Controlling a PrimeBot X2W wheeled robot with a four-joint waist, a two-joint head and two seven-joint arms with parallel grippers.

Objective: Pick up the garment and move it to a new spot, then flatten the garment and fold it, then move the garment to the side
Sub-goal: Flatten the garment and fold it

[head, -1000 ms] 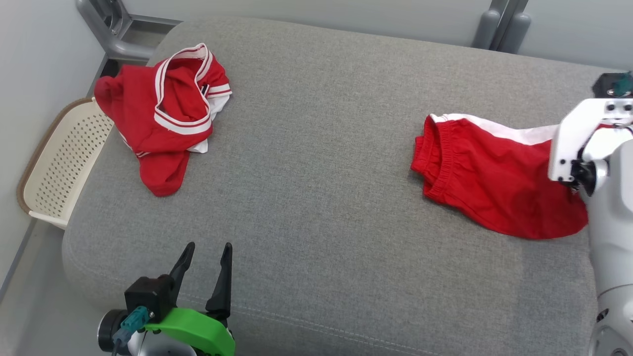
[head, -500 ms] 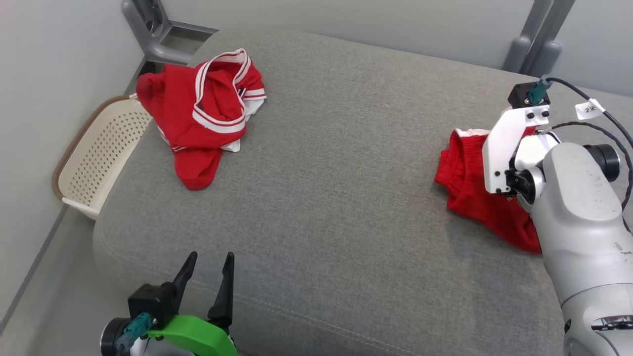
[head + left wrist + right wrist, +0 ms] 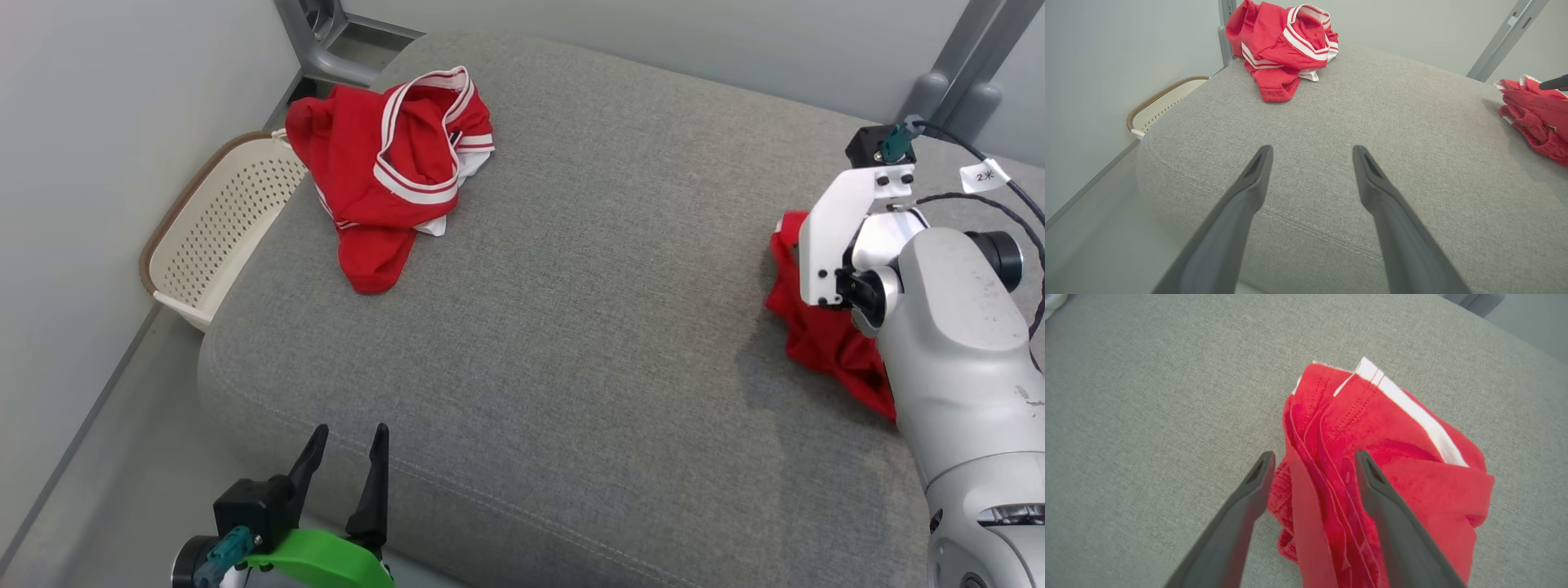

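Two fingers (image 3: 1250, 498) astride bunched red shorts (image 3: 1404, 473)

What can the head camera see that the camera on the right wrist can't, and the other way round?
Head camera: the striped red jersey crumpled at the far left of the grey cushion, the cream basket beside that edge, the left fingers spread apart near the front edge, and the pale right forearm hiding part of the red shorts. Right wrist camera: the right fingers standing apart with a fold of cloth between them, plus the seam stitching and white stripe up close. Both: the red shorts lying on the grey cushion.
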